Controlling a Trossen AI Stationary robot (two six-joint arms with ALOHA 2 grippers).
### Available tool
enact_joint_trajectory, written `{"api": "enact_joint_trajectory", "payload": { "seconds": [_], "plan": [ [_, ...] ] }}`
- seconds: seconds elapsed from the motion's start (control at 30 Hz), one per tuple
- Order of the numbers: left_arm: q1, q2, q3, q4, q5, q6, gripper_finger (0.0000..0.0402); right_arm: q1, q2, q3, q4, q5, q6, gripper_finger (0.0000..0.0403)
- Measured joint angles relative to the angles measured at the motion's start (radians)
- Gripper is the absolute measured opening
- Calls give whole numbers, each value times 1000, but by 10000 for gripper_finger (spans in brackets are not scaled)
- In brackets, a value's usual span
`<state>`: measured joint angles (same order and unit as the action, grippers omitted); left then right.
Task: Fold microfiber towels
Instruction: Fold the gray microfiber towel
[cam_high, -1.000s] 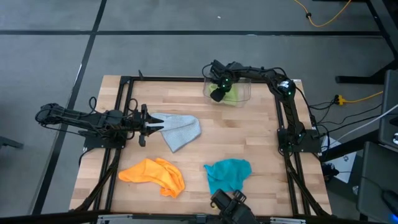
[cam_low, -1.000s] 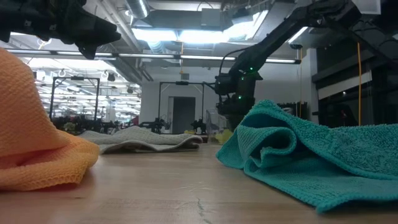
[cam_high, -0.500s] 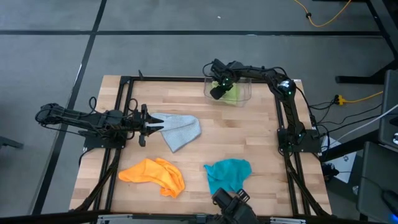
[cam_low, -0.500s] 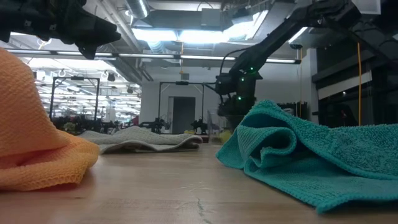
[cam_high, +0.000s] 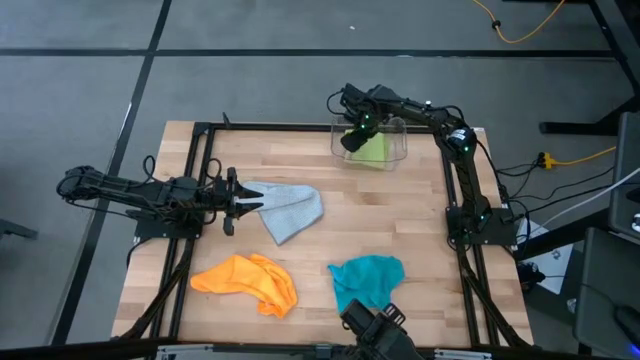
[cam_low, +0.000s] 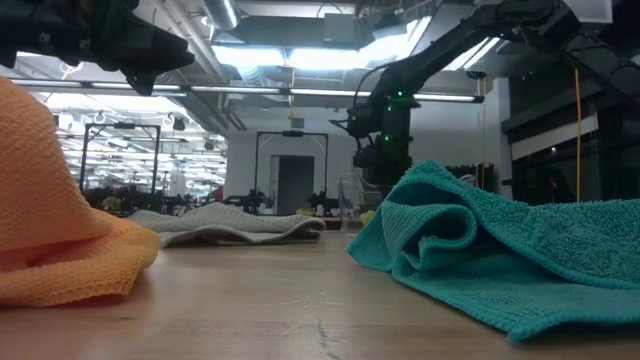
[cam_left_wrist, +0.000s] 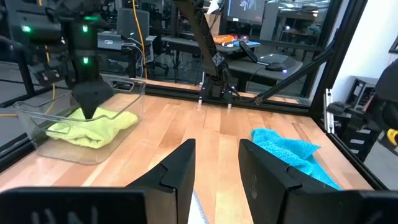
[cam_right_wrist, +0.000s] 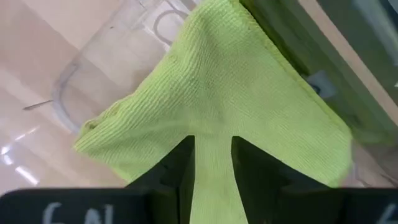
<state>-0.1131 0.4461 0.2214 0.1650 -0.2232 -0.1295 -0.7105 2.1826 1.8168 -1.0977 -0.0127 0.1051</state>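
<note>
Reaching in high from the left side of the wooden table (cam_high: 400, 220) with the left gripper (cam_high: 243, 203). Hovering well above the left-pointing corner of the grey-blue towel (cam_high: 290, 208), not touching it. Finding that towel lying spread and slightly rumpled left of the table's middle.

Moving rightward along the near edge: seeing the orange towel (cam_high: 248, 280) bunched in a loose heap at near left, well apart from the grey-blue one. Seeing the teal towel (cam_high: 366, 280) crumpled just right of it, near the table's near edge, not touching the orange one.

Arriving at the far right: pointing down into the clear plastic bin (cam_high: 400, 130) with the right gripper (cam_high: 350, 143). Holding nothing there, fingers parted above the lime green towel (cam_high: 375, 150) and rising away from it. Leaving the green cloth draped on the bin's floor, inside its walls.
</note>
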Motion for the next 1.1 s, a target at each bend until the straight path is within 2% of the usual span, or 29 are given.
{"api": "enact_joint_trajectory", "payload": {
  "seconds": [0.27,0.47,0.63,0.87,1.1],
  "plan": [
    [0,0,0,0,0,0,115,1,-2,77,-262,0,-57,108],
    [0,0,0,0,0,0,115,1,-2,105,-384,114,-61,108],
    [0,0,0,0,0,0,115,1,-11,131,-469,125,-63,108],
    [0,0,0,0,0,0,115,1,-138,126,-472,125,-89,108],
    [0,0,0,0,0,0,115,24,-314,117,-472,129,-35,108]
  ]
}}
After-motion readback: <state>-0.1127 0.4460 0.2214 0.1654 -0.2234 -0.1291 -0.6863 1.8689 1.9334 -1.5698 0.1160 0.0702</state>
